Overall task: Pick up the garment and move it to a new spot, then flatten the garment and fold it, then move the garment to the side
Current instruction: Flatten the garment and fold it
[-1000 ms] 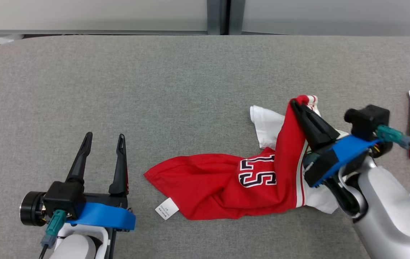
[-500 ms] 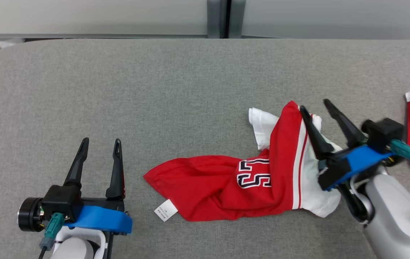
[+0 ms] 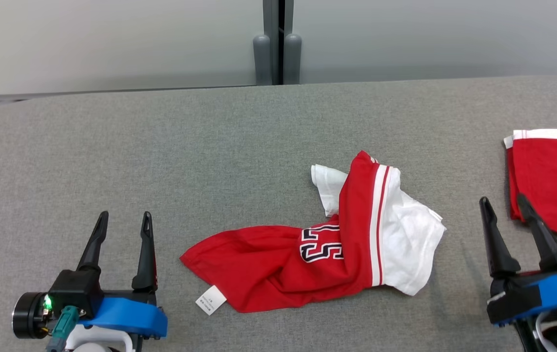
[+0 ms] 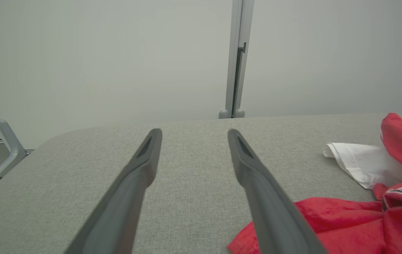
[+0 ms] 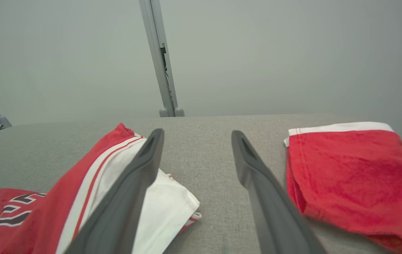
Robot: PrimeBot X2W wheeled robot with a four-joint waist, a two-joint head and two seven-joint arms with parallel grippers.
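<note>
Head view, against a second ago: my right gripper point(image 3: 502, 199) was clamped on a raised fold of the red and white jersey point(image 3: 268, 259). Now it has let go and drawn back to the lower right, its two fingers spread wide with nothing between them. The fold has dropped, and the jersey lies crumpled near the middle of the grey fabric-covered table point(image 3: 210, 146), white sleeve side toward my right. The whole picture has shifted too, showing more of the wall and the post point(image 3: 273, 49), so my head has moved. My left gripper point(image 3: 125, 215) sits at the lower left as before, released and empty, just beside the jersey's red hem.

The table's far edge runs along the wall and its left corner is rounded. Bare cloth stretches wide to the left of the jersey and beyond it. On my right the room is tighter: a folded red garment point(image 3: 552, 181) with a white band lies at the table's right side, close by my right fingertips.

Navy numerals point(image 3: 321, 243) outlined in white look like 55, though a fold covers part. A white tag point(image 3: 211, 299) at the hem carries print too small to read.
</note>
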